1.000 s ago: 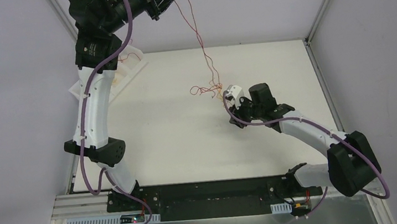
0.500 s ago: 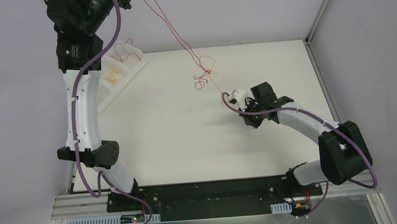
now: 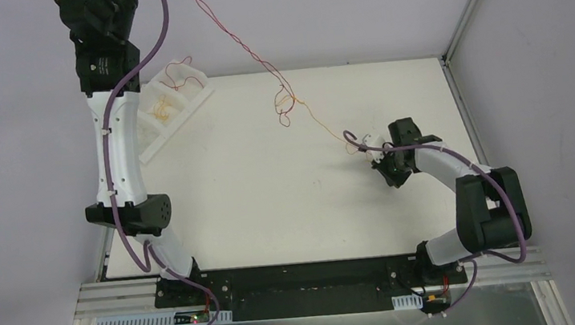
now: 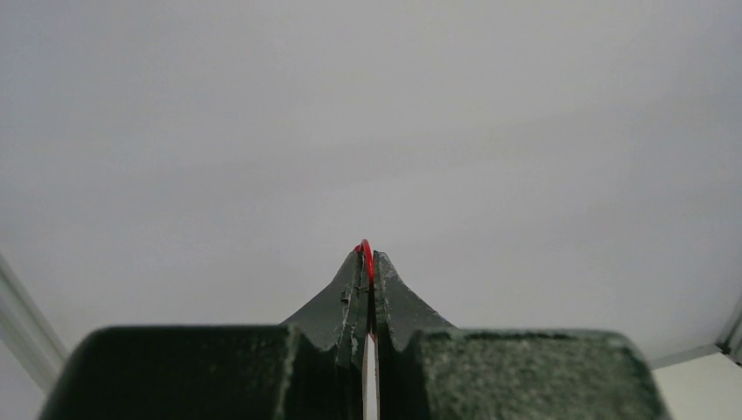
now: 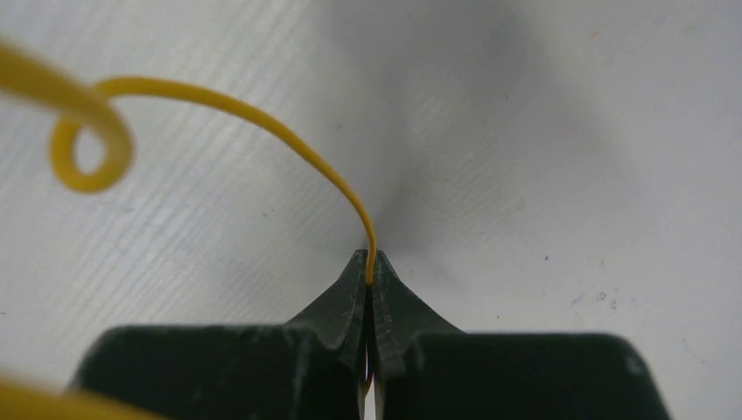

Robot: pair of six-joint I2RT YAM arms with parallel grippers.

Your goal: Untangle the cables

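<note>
My left gripper [image 4: 369, 255] is shut on a thin red cable [image 4: 366, 252], raised high at the top left, its fingers out of the top view. The red cable [image 3: 232, 33] runs down and right to a small curly tangle [image 3: 286, 104] hanging over the table's far middle. From the tangle a yellow cable [image 3: 322, 124] stretches to my right gripper [image 3: 380, 155], low over the table at the right. That gripper [image 5: 370, 262] is shut on the yellow cable [image 5: 289, 150], which curls into a loop [image 5: 86, 156] at the left.
A white compartment tray [image 3: 173, 102] stands at the table's far left with red and yellow wires in it. Grey walls enclose the white table [image 3: 272, 204]. The black rail [image 3: 313, 281] with the arm bases lies at the near edge.
My left gripper has pulled the red cable up and left, out of the top view. My right gripper has drawn the yellow cable right. The tangle has tightened and the strands are stretched.
</note>
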